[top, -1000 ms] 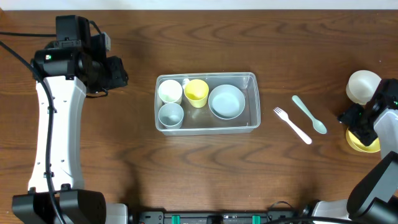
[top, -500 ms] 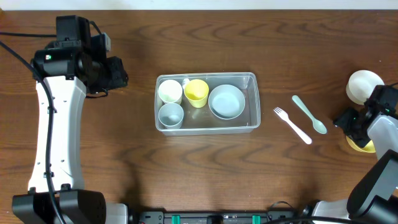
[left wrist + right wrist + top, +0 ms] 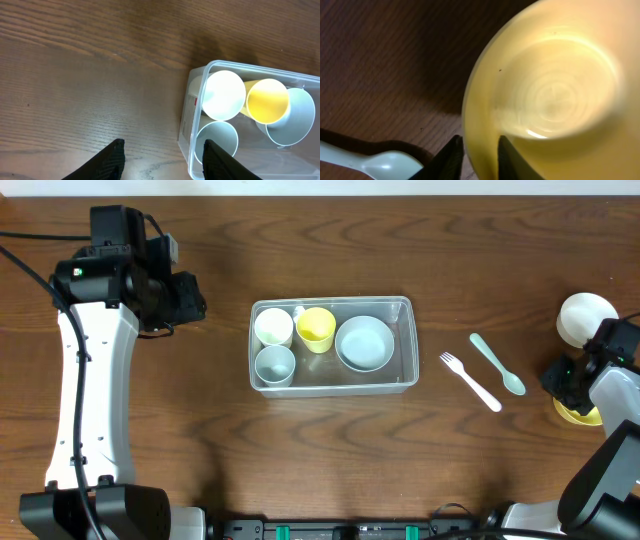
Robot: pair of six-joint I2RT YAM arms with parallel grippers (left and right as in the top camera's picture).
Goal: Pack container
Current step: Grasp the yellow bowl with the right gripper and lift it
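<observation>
The clear container (image 3: 330,301) stands at the table's middle and holds a white cup (image 3: 273,327), a yellow cup (image 3: 316,328), a grey cup (image 3: 275,364) and a pale blue bowl (image 3: 364,343). My right gripper (image 3: 568,380) is at the far right, closing on the rim of a yellow bowl (image 3: 582,414). In the right wrist view one finger is outside and one inside the yellow bowl (image 3: 555,90) at my right gripper (image 3: 477,155). My left gripper (image 3: 162,160) is open and empty, above the wood beside the container's left end (image 3: 187,135).
A white fork (image 3: 470,381) and a pale green spoon (image 3: 497,363) lie right of the container. A white bowl (image 3: 583,317) sits just behind the right gripper. The spoon's bowl (image 3: 380,162) shows in the right wrist view, left of the fingers.
My right gripper has shifted slightly left at the yellow bowl's edge. The left arm and the container's contents have not moved.
</observation>
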